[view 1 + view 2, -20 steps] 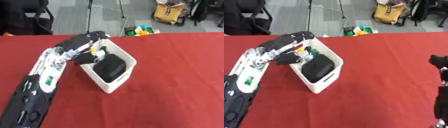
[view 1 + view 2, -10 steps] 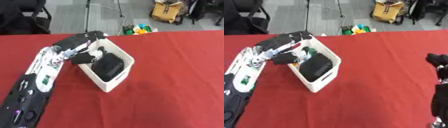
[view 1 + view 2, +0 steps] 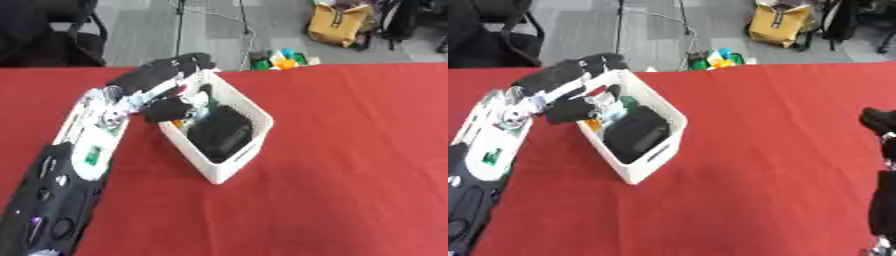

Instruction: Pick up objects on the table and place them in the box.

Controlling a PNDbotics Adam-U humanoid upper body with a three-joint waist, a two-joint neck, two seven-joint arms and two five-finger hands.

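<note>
The box (image 3: 229,165) sits on the red table (image 3: 350,150) with a black thing (image 3: 219,134) and small things inside, the left hand (image 3: 166,82) over its far corner, fingers loosely spread, nothing left outside.

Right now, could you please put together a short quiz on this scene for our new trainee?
1. True or false: the left robot hand is at the box.
2. Which colour is the tablecloth? A) blue B) red C) green
3. Fill in: the largest thing in the box is a ____ object.

Key: 1. True; it is over the box's far left rim. 2. B. 3. Black. The right robot hand shows only at the right edge of the right eye view, away from the box.
</note>
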